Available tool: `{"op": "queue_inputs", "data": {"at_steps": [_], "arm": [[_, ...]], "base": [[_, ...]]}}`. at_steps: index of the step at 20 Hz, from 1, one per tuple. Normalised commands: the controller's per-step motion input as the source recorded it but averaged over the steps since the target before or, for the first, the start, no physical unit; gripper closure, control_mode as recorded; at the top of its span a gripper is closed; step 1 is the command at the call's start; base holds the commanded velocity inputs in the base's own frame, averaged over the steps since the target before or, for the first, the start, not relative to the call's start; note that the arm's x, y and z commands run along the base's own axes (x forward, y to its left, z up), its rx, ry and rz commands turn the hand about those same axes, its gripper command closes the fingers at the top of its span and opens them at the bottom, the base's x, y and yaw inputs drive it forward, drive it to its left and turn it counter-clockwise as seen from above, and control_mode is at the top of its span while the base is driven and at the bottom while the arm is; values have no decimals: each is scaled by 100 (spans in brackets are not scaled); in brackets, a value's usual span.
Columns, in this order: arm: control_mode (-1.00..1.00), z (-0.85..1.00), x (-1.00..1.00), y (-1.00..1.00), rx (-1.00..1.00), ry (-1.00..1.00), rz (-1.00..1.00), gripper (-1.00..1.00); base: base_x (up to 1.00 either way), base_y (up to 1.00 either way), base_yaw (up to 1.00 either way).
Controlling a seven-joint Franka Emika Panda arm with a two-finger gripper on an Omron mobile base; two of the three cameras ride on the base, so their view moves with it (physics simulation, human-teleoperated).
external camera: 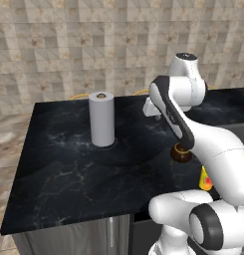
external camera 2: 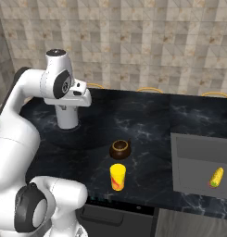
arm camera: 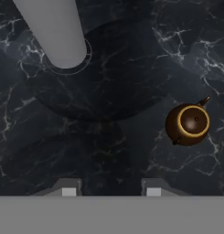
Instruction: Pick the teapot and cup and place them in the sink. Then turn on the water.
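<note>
Paper roll (external camera: 102,119): a tall grey roll was stood upright on the counter, toward the back.
Counter (external camera: 59,169): a black top with thin pale marble lines was seen.
Wall (external camera: 68,45): small tan and grey tiles were laid behind the counter.
Knobbly yellow thing (external camera 2: 217,176): it was laid on its side, at the right, well apart from the roll.
</note>
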Motion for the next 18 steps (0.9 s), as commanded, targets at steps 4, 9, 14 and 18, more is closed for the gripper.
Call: {"op": "queue_inputs", "data": {"at_steps": [4,9,14,18], "arm": [[-100,0,-20,-9,0,0,0,-100],[-100,0,-52,-26,0,0,-3,-100],[-100,0,-42,-30,1,-1,-5,-100],[-100,0,-39,-29,4,-1,-4,-100]], "base": [[0,0,0],[0,0,0],[0,0,0],[0,0,0]]}}
